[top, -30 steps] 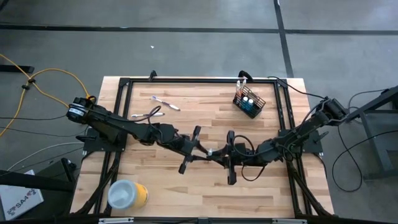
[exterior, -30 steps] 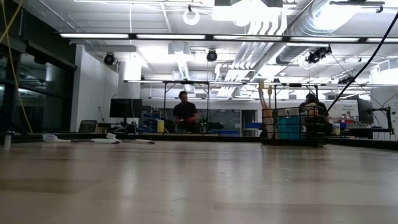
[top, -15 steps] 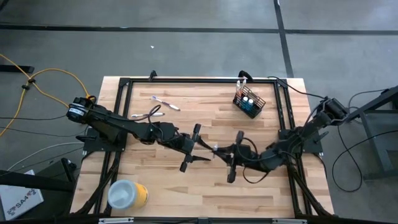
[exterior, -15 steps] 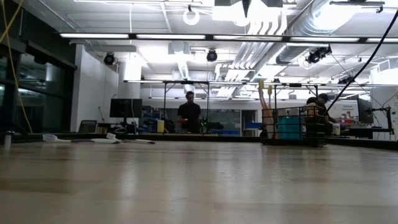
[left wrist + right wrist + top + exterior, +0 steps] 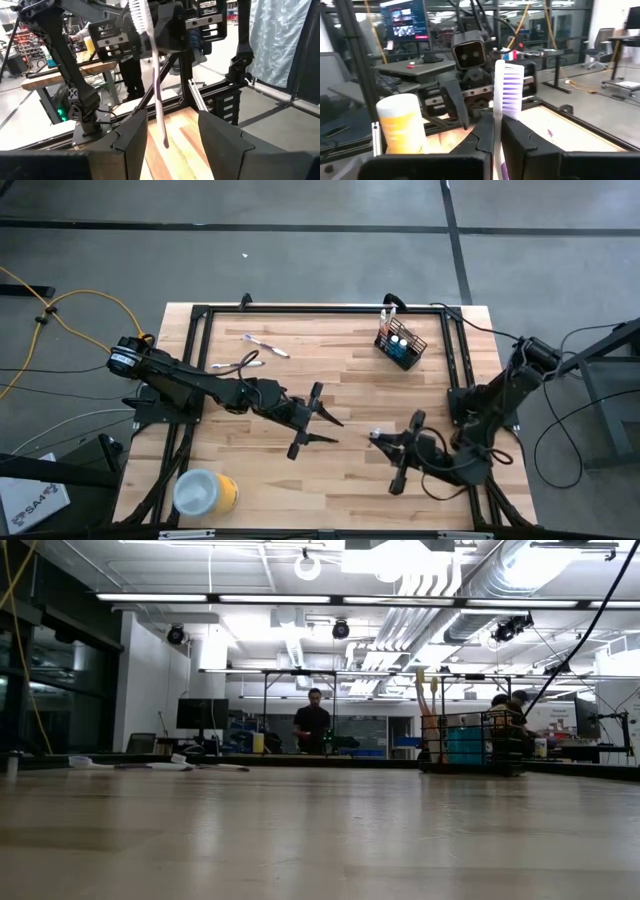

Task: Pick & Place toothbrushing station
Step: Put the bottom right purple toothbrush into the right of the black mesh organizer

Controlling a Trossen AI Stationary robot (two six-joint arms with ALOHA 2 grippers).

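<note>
Since 1 second ago the right gripper (image 5: 385, 442), clamped on a toothbrush (image 5: 507, 87), has pulled away from the part-open left gripper (image 5: 325, 427), nearer to the mesh holder (image 5: 400, 346).

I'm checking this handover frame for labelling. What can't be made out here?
- Held toothbrush: the right pincer is shut on it; its fingers hide the handle in the right wrist view, and in the high view it is too small.
- Wire-mesh holder: contents too small to count from above.
- Two loose toothbrushes: too small for colours, high view.
- Left pincer, open: not in the low view.
</note>
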